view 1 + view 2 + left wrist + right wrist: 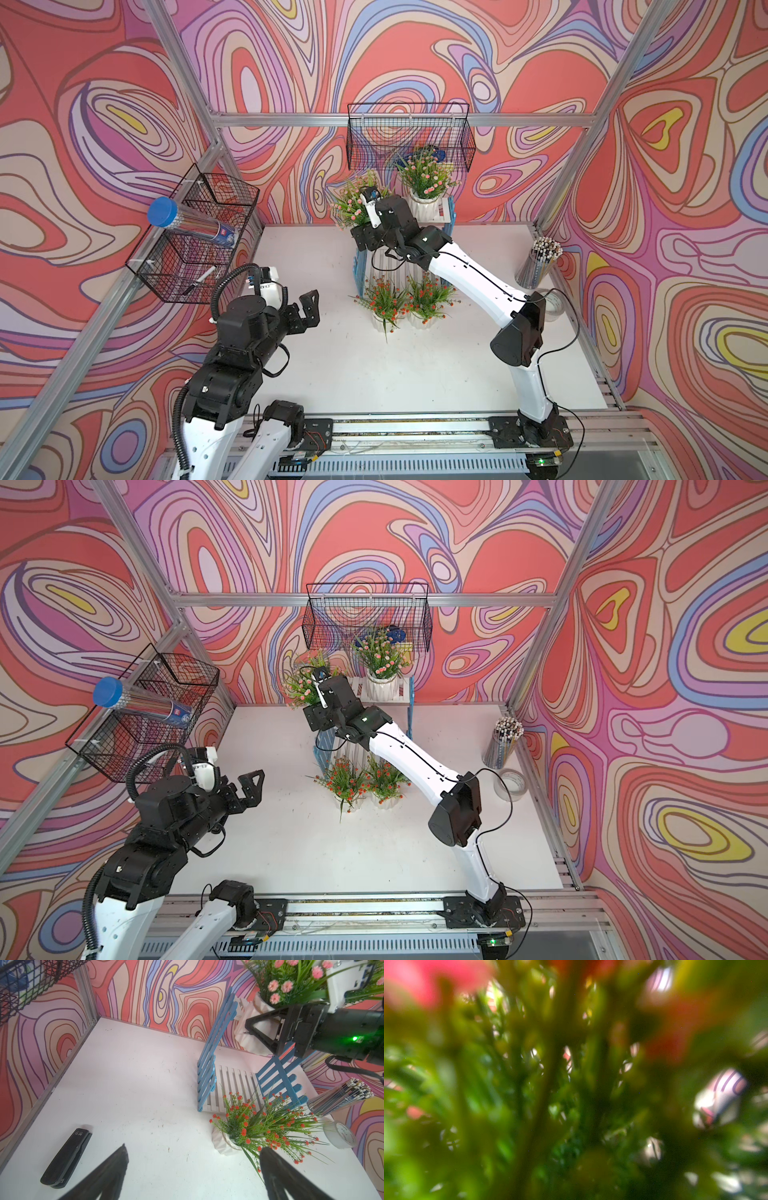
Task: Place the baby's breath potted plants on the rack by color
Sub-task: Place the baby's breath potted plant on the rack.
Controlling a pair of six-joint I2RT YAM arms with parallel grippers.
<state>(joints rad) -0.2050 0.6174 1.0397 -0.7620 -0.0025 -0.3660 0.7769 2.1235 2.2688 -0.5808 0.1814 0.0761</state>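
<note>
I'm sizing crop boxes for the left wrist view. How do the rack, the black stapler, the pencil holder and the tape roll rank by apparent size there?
1. rack, clearly largest.
2. black stapler and pencil holder: about alike. The stapler lies nearer the camera, so I won't rank them.
3. tape roll, smallest.

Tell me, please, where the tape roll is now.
In both top views, the tape roll lies at the table's right edge, just in front of the pencil holder.
</note>
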